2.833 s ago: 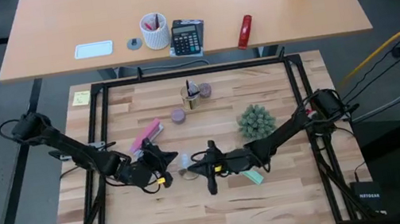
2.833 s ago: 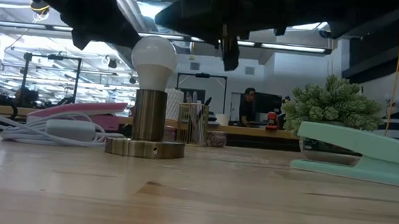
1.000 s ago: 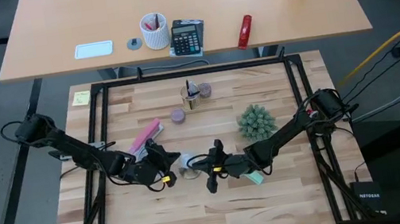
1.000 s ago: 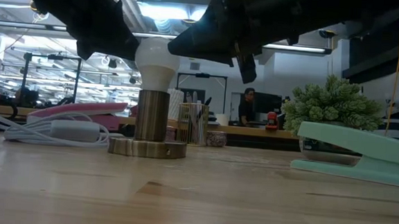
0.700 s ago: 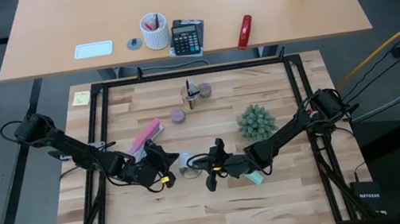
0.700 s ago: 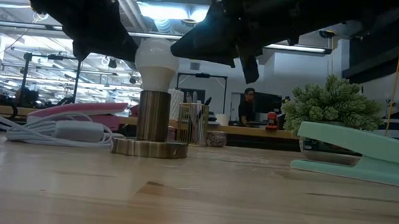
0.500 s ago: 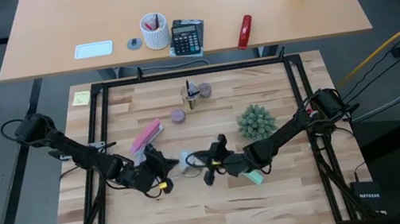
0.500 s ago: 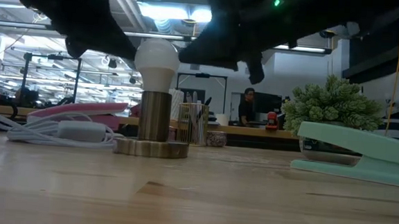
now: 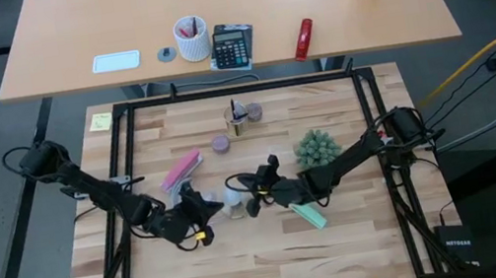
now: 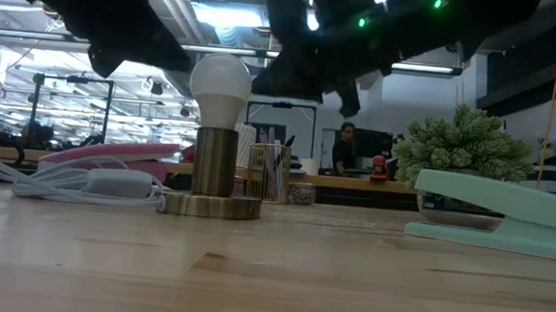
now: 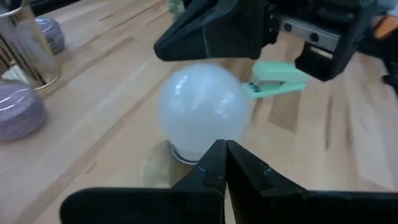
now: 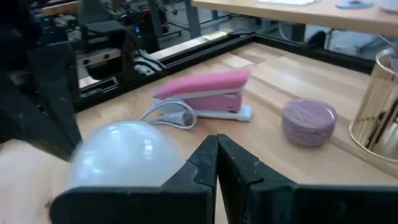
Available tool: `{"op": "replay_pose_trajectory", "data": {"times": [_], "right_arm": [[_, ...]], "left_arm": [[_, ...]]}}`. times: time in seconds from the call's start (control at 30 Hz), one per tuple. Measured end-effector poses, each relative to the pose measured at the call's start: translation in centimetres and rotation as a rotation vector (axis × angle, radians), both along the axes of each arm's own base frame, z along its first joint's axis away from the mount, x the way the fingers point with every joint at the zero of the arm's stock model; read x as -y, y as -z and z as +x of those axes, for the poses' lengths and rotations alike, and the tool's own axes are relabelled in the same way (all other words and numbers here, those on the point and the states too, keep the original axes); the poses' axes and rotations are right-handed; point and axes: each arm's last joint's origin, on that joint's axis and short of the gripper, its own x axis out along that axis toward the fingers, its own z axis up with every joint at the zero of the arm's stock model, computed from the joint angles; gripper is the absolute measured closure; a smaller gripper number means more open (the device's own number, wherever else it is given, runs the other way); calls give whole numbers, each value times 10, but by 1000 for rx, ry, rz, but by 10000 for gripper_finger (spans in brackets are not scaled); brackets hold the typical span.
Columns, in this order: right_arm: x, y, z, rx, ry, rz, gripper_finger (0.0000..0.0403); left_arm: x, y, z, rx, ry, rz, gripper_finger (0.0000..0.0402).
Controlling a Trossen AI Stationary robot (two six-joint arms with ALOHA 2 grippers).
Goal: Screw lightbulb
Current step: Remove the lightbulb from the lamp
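Note:
The frosted-white lightbulb (image 10: 220,79) stands upright in a brass socket (image 10: 215,160) on a round brass base (image 10: 211,206) at the table's middle; it also shows in the high view (image 9: 234,199). My left gripper (image 11: 224,155) is shut, just to the bulb's left in the high view (image 9: 207,208). My right gripper (image 12: 216,149) is shut, just to the bulb's right in the high view (image 9: 251,198). Both hover at the height of the bulb's globe. My left gripper has its shut fingertips level by the upper part of the bulb's globe (image 11: 198,146), coming from the table's left; I cannot tell whether they touch it. My right gripper has its shut fingertips beside the bulb's globe (image 12: 146,163), coming from the table's right; I cannot tell whether they touch it.
A mint-green stapler (image 9: 308,214) lies near right of the lamp, a pink stapler (image 9: 181,169) far left, with a white cord (image 10: 83,185) by the base. A green plant (image 9: 317,150), a purple candle (image 9: 220,144) and a gold cup (image 9: 237,121) stand farther back.
My right gripper has gone toward the table's far edge and turned, uncovering the mint-green stapler. My left gripper has drawn a little toward the near left. The bulb stays upright in its socket.

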Motion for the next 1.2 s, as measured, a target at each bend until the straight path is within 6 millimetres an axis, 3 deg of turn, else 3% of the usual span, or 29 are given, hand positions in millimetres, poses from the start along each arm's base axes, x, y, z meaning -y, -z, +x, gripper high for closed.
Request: {"op": "replay_pose_trajectory", "data": {"times": [0.23, 0.4, 0.6, 0.77, 1.2], "right_arm": [[-5, -28, -7, 42, -62, -36, 389], [-17, -40, -11, 73, -222, -3, 389], [-26, -30, -10, 43, -278, 17, 389], [-26, -24, -9, 25, -269, 18, 389], [-26, -7, -6, -4, -210, 37, 389]], "left_arm": [[4, -9, -1, 79, -27, 15, 400], [-1, -20, -5, 134, -82, 16, 400], [-16, -17, -1, 115, -192, 72, 400], [-27, -9, 6, 82, -229, -5, 400], [-22, -3, 7, 33, -146, -38, 400]]}}
